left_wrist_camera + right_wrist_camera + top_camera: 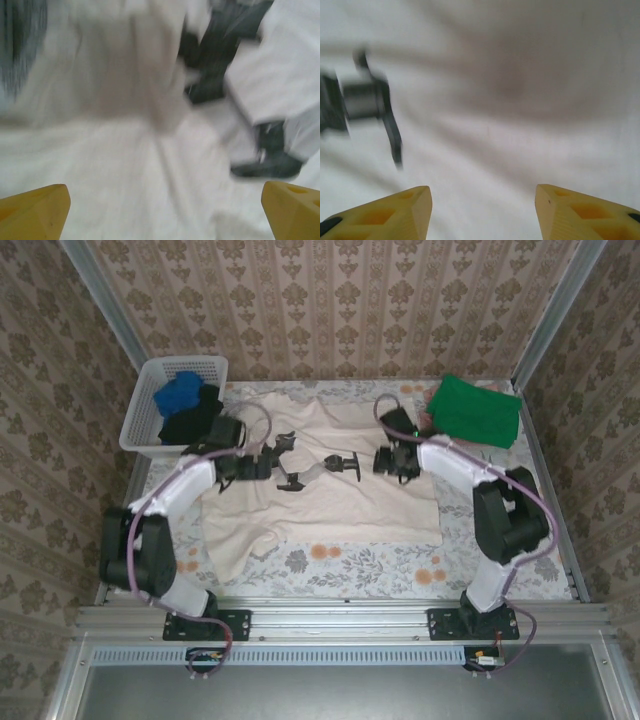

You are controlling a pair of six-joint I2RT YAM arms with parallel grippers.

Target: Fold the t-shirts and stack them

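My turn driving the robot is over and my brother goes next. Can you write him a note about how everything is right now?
Left gripper: open above the cream t-shirt, holding nothing.
Right gripper: open, facing it over the same shirt, holding nothing.
Cream t-shirt: spread out and rumpled, not yet folded.
Green t-shirt: folded, at the far right corner.
Blue t-shirt and black t-shirt: in the white basket, far left.
Left to do: fold the cream one, stack it, then the basket ones.
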